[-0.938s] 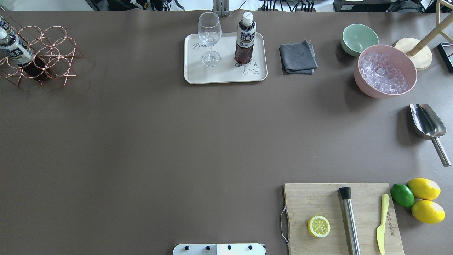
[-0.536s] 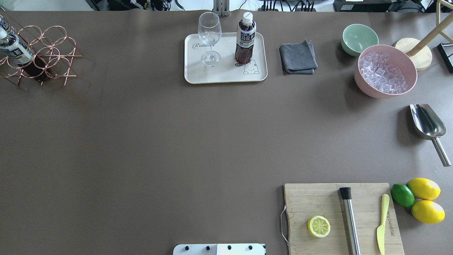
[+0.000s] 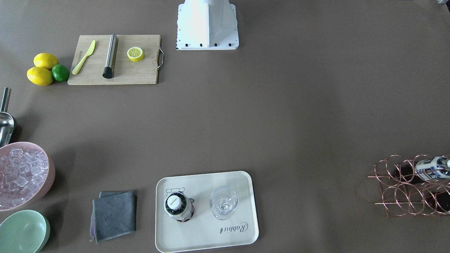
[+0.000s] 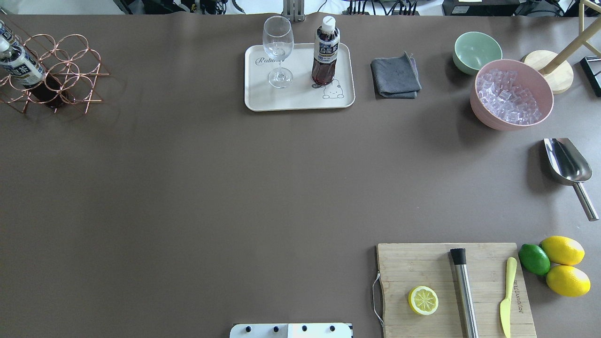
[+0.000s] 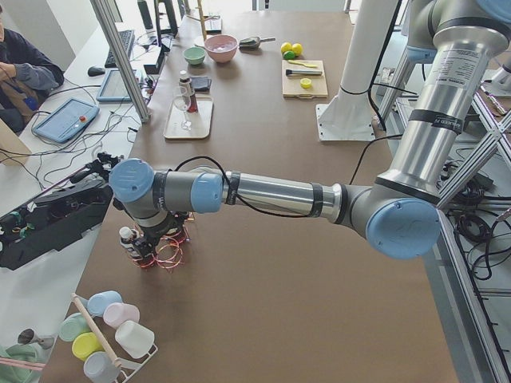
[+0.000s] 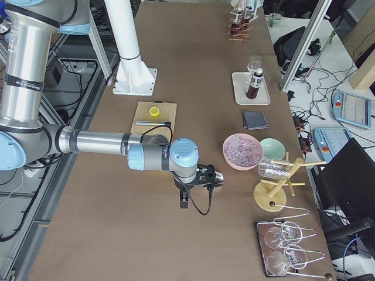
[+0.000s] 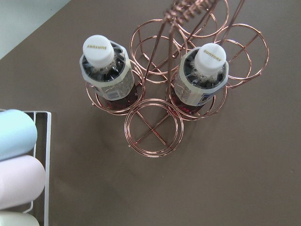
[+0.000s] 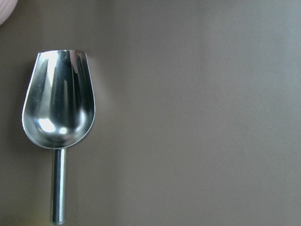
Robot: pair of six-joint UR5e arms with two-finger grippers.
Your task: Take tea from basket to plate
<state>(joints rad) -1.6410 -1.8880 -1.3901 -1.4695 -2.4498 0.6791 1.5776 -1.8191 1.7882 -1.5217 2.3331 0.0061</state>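
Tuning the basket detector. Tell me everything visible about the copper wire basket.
The basket is thin rose-gold wire: six round ring cells with crossed base wires, and a coiled handle rising from the middle. It stands upright on the brown table, at the far-left corner in the overhead view. A capped tea bottle stands in one cell and a second tea bottle in another. Four cells are empty.
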